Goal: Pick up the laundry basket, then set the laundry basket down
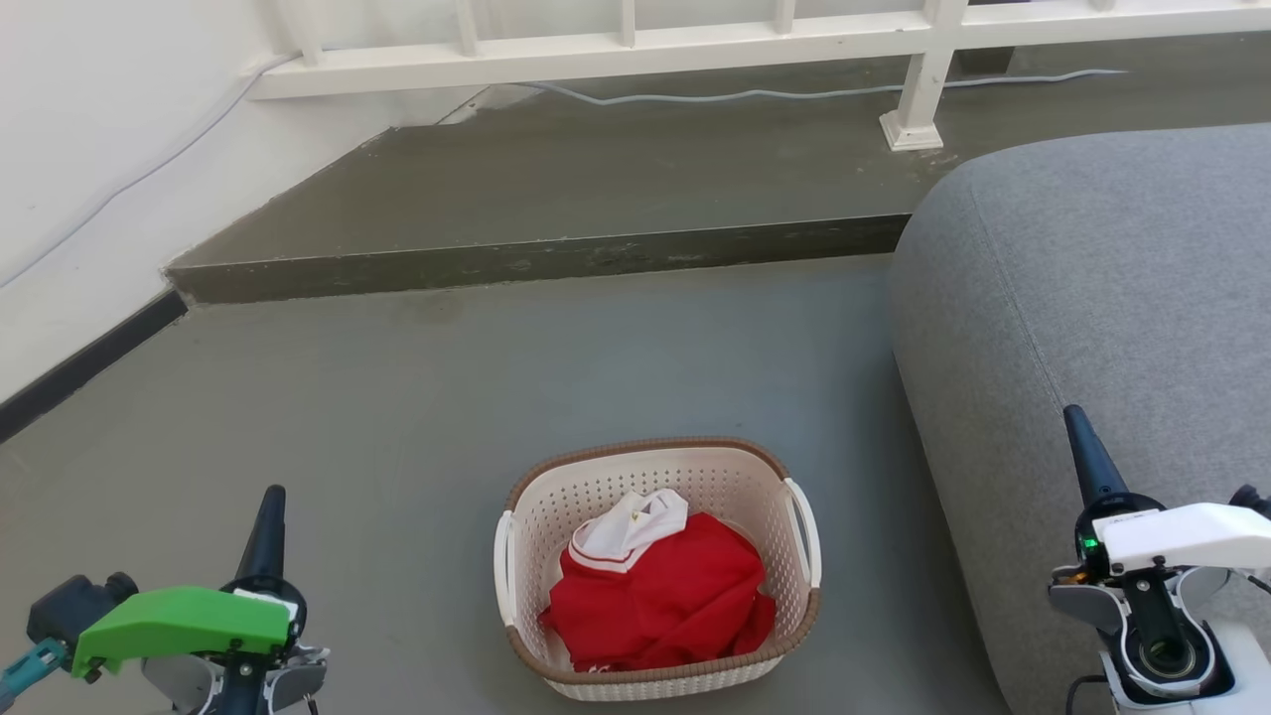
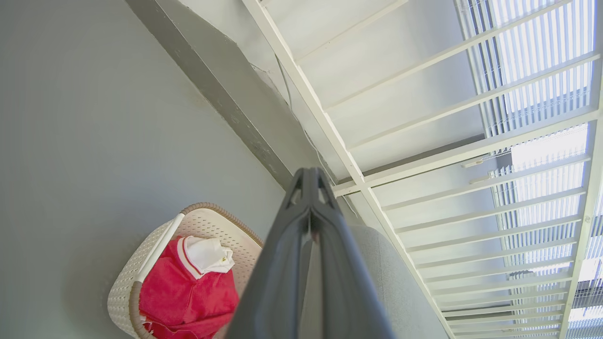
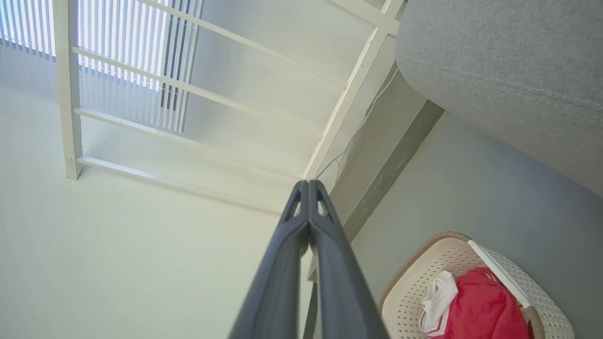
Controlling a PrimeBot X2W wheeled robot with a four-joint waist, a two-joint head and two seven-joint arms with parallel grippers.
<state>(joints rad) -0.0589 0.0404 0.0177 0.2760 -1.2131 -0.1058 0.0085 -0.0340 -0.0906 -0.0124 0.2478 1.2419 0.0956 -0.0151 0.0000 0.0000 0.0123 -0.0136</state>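
Laundry basket point(image 1: 606, 494) sits upright on the grey floor point(image 1: 397, 417) at the lower middle of the head view, its brown rim uppermost and a white handle on each side. A red garment point(image 1: 660, 586) with a white collar lies bunched inside it. A grey sofa point(image 1: 1092, 278) fills the right side of the frame, just beside the basket. Across the upper part runs a low step point(image 1: 536, 258), and above it a white railing point(image 1: 635, 50) with a pale cable point(image 1: 745, 96) trailing along its foot. The left gripper point(image 1: 273, 497) rises from the lower left corner under a green cover, its two dark fingers pressed together into one point. The right gripper point(image 1: 1075, 422) rises at the lower right under a white cover, in front of the sofa, fingers likewise together. Both are well apart from the basket and touch nothing.

From the left wrist, the left gripper point(image 2: 309, 176) comes up from the bottom middle, its fingers meeting at the tips. The laundry basket point(image 2: 207, 221) shows at the lower left, partly behind the fingers, the red garment point(image 2: 188, 292) in it. The railing point(image 2: 330, 136) crosses the frame diagonally, with window blinds point(image 2: 541, 47) at the upper right.

From the right wrist, the right gripper point(image 3: 308, 188) stands at the bottom middle, tips closed against each other. The laundry basket point(image 3: 424, 268) lies in the lower right corner on the floor with the red garment point(image 3: 480, 310) inside, the sofa point(image 3: 499, 56) at the upper right, and the railing point(image 3: 348, 94) across the upper middle.
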